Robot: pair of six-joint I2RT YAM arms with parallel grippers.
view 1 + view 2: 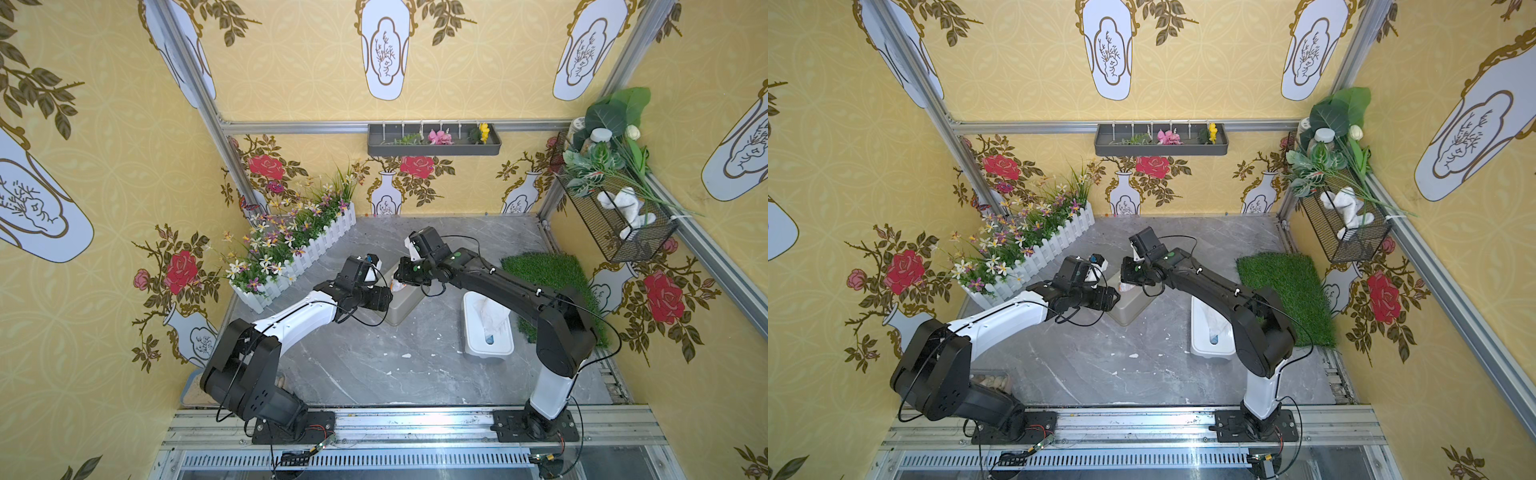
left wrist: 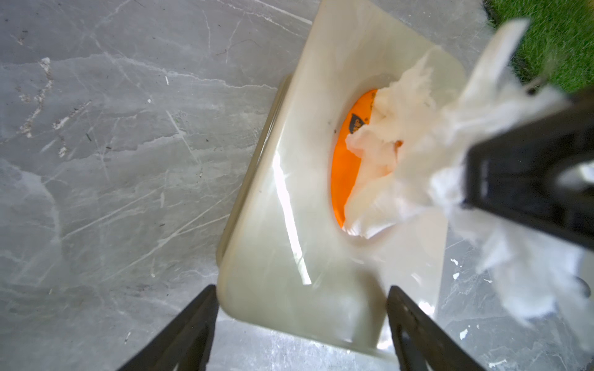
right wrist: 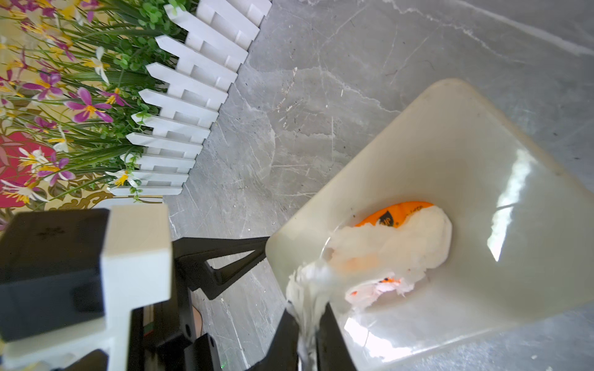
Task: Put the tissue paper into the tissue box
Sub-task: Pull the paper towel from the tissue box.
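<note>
I see yellow floral wallpaper point(image 1: 291, 75) around a grey marble counter point(image 1: 374, 365), a white picket flower planter point(image 1: 299, 253) far left, and a grass mat point(image 1: 552, 274) right.

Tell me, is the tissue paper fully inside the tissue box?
No, the tissue paper bulges from the opening of the tissue box, with a strand reaching the right claw.

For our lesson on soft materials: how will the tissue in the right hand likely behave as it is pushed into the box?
Tissue: it looks crumpled and frayed, so probably floppy, folding rather than pushing straight. Wisps trail from the right hand, so it may tear or cling. The box looks rigid and glossy; it could slide.
</note>
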